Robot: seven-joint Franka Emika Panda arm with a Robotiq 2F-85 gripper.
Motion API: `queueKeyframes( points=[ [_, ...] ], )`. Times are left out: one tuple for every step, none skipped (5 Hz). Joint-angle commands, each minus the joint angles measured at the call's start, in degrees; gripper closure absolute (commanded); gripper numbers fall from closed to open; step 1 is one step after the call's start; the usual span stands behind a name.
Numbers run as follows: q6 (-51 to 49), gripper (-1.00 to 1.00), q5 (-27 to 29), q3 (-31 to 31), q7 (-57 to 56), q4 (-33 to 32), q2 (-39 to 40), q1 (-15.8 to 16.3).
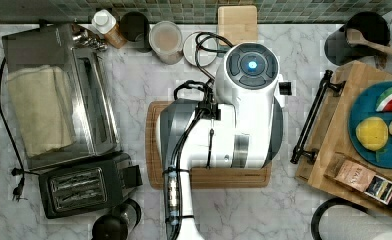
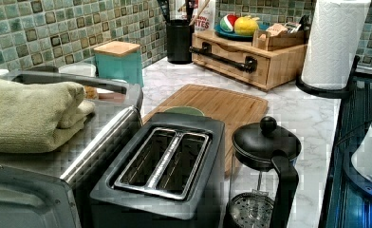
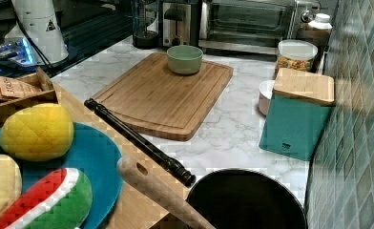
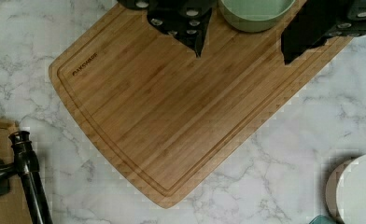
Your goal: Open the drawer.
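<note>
The drawer [image 2: 231,66] sits shut in a light-wood stand at the far end of the counter. Its long black bar handle [image 2: 222,56] runs across the front, and the same handle [image 1: 311,120] lies at the top view's right. The handle [image 3: 137,140] also crosses the right view, and one end of the handle [image 4: 29,186] appears in the wrist view. My gripper [image 4: 242,53] hangs open over the brown cutting board [image 4: 172,116], well apart from the handle, with nothing between its fingers. The white arm [image 1: 224,115] hovers above the board.
A green bowl [image 3: 184,58] stands on the board. A blue plate [image 1: 379,125] of toy fruit tops the drawer stand. A toaster [image 1: 79,187], toaster oven [image 1: 59,95], French press [image 2: 262,166], paper towel roll [image 2: 333,42] and teal box [image 3: 297,114] ring the marble counter.
</note>
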Motion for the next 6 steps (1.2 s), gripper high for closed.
queueKeyframes(
  points=[
    [0.08, -1.00, -0.01, 0.11, -0.01, -0.02, 0.00, -0.11],
    [0.08, -1.00, 0.00, 0.04, -0.02, -0.02, 0.00, -0.04],
    [4.18, -1.00, -3.94, -1.14, -2.61, -2.10, -0.05, -1.04],
    [7.05, -1.00, -5.48, -3.47, -12.18, -1.31, 2.06, -3.96],
    [4.67, -1.00, -6.29, -5.33, -19.06, 3.25, 5.63, -5.49],
    [3.75, -1.00, -6.93, -6.99, -21.76, 7.61, 9.27, -6.55]
  ],
)
